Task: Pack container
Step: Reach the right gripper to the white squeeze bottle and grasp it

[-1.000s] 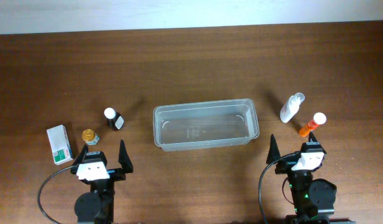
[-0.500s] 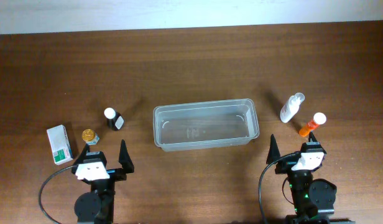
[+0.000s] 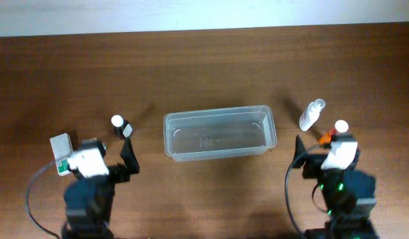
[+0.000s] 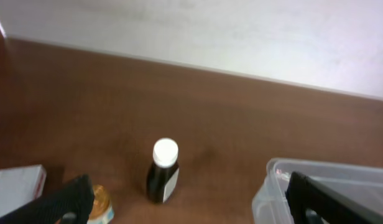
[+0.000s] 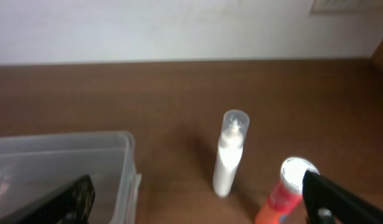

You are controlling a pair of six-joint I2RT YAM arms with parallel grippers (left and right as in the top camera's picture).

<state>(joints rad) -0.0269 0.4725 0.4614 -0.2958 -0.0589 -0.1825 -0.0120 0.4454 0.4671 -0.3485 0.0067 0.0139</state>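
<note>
Both arms just moved forward, wide open: left gripper toward the small dark bottle, right gripper toward the slim white bottle. Clear plastic tub is empty.

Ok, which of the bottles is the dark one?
The dark bottle left of the container, white-capped; right of it are a white bottle and an orange bottle.

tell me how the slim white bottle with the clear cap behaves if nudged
The slim white bottle stands upright, tall on a narrow base, so it probably tips easily. Round body: once down, it likely rolls.
</note>
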